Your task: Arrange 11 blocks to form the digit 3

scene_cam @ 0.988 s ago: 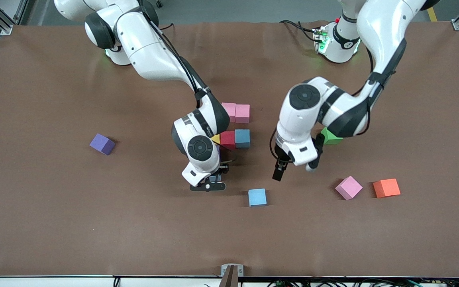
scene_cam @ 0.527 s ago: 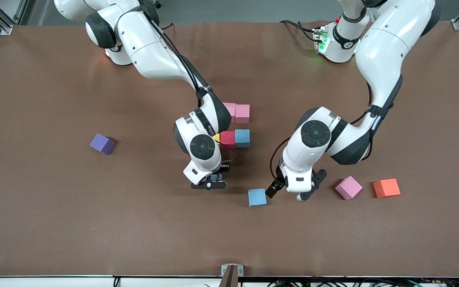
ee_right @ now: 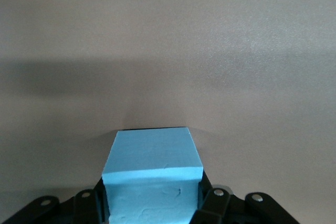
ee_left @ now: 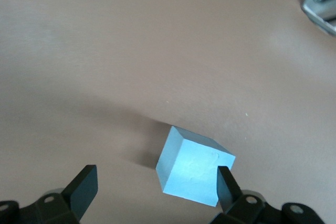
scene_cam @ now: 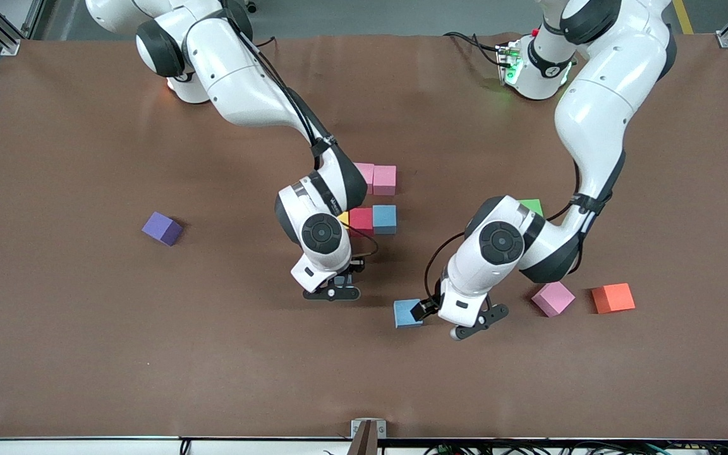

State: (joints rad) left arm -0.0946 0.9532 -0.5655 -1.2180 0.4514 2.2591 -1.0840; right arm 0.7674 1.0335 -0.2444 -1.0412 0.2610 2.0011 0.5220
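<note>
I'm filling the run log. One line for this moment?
left gripper: open, at lone light blue block | right gripper: shut on another light blue block | digit 3: unfinished

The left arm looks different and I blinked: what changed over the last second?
The left tool swept from beside the green cube down to the loose light blue block, open, one finger beside it. The right tool stayed shut on its own light blue block. Other cubes did not move.
</note>
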